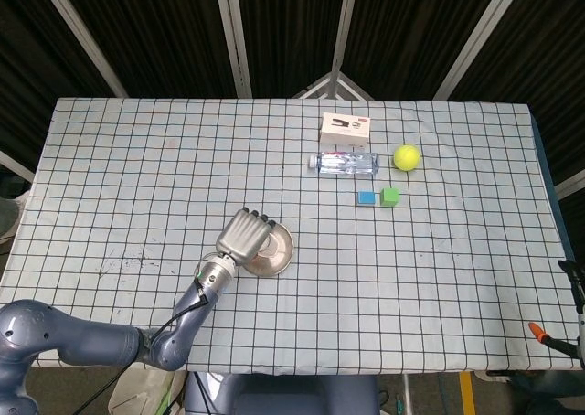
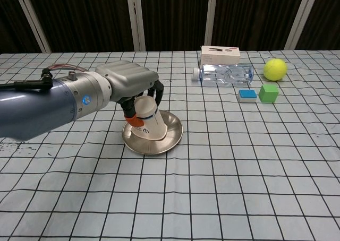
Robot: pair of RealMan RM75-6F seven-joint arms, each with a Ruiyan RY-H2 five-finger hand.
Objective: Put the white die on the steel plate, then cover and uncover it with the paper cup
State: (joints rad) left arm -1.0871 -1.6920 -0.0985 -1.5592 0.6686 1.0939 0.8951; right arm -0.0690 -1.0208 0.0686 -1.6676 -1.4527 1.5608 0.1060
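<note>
My left hand (image 2: 129, 85) grips the white paper cup (image 2: 148, 119) from the left. The cup is upside down and tilted, its mouth resting on the steel plate (image 2: 173, 134). In the head view the left hand (image 1: 248, 237) covers the cup and the left part of the steel plate (image 1: 282, 249). The white die shows in neither view. My right hand shows at the right edge of the head view.
To the far right lie a clear bottle (image 2: 223, 74), a white box (image 2: 220, 52) behind it, a yellow tennis ball (image 2: 274, 69), a blue block (image 2: 247, 95) and a green cube (image 2: 269, 93). A checked cloth covers the table (image 1: 137, 159).
</note>
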